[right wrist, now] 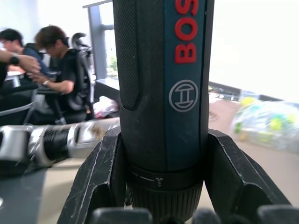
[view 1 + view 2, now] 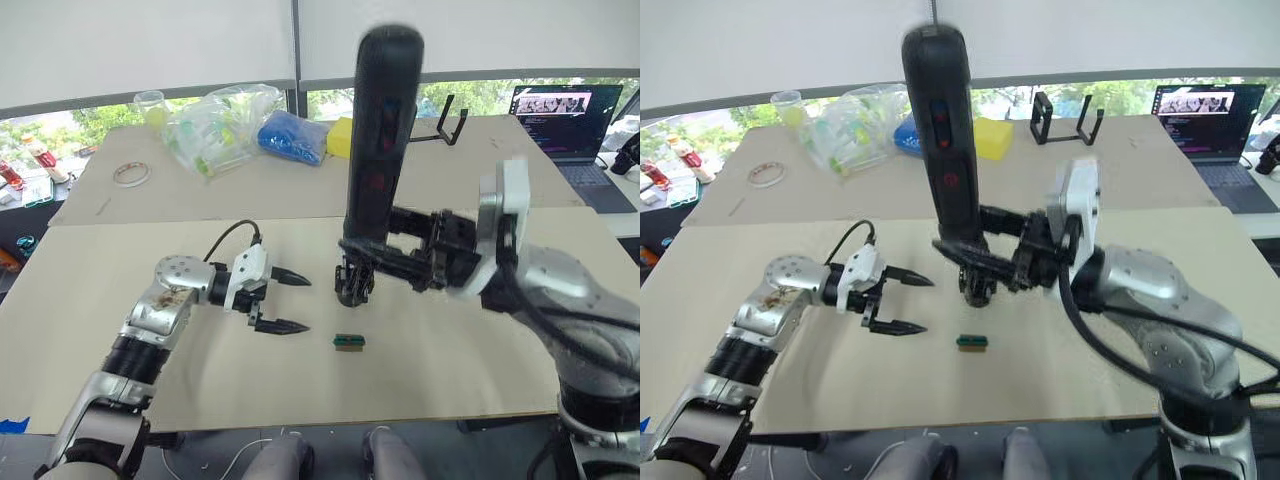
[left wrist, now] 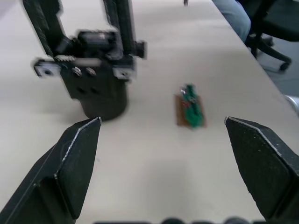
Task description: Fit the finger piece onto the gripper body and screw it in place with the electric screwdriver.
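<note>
Right claw clamps the screwdriver upright over the body; keep the bit plumb on the screw, I'd say, while left claw waits open.

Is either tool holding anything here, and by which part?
The right tool grips the electric screwdriver low on its barrel, near the bit end. The left tool is open and holds nothing.
</note>
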You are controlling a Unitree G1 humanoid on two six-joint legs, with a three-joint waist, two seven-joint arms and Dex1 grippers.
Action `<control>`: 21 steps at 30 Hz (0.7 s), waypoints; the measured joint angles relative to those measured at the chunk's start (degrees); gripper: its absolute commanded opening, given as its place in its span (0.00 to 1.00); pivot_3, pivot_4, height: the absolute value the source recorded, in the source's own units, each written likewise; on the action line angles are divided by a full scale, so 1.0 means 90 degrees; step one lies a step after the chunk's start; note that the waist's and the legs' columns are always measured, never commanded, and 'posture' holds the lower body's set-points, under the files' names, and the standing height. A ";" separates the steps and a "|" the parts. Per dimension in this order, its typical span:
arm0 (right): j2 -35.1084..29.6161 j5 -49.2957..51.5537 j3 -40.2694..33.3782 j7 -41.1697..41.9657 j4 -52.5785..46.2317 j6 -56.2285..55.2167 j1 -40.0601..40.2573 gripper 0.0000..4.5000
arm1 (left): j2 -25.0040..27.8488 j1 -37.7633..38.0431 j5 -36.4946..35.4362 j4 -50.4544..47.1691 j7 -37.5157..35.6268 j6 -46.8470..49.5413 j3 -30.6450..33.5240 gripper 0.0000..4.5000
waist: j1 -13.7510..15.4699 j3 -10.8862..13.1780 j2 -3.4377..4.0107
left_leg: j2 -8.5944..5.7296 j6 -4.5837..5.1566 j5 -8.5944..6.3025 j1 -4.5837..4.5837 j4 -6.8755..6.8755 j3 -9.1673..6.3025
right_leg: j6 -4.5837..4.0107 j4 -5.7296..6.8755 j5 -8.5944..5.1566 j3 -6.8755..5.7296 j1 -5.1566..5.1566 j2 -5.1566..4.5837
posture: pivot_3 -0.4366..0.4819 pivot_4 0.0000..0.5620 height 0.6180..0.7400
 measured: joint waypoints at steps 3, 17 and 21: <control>0.0073 0.0016 0.0052 -0.0148 0.0433 0.0181 -0.0599 0.42 | -0.0206 -0.0235 0.0157 0.0404 0.0003 -0.0226 -0.0041 1.00 | -0.0022 0.0000 -0.0001 | 0.0003 0.0000 0.0000 -0.0003 -0.0002 -0.0001 | 0.0000 0.0005 0.0000 0.0001 -0.0002 -0.0009 | 0.48 0.27 1.00; 0.0329 -0.0871 0.0581 0.0302 0.1466 0.0282 -0.1212 0.42 | -0.0934 -0.0952 0.0720 0.1901 0.0106 -0.1001 -0.0072 1.00 | -0.0126 0.0001 -0.0002 | -0.0003 0.0005 0.0001 -0.0035 0.0009 -0.0005 | 0.0005 0.0020 0.0004 -0.0004 -0.0019 -0.0011 | 0.48 0.27 1.00; 0.0414 -0.1088 0.0611 0.0449 0.1474 0.0269 -0.1201 0.42 | -0.1037 -0.0981 0.0819 0.2038 0.0120 -0.1111 -0.0072 1.00 | -0.0139 0.0001 -0.0002 | -0.0002 0.0004 0.0001 -0.0035 0.0009 -0.0006 | 0.0005 0.0021 0.0004 -0.0003 -0.0022 -0.0010 | 0.48 0.27 1.00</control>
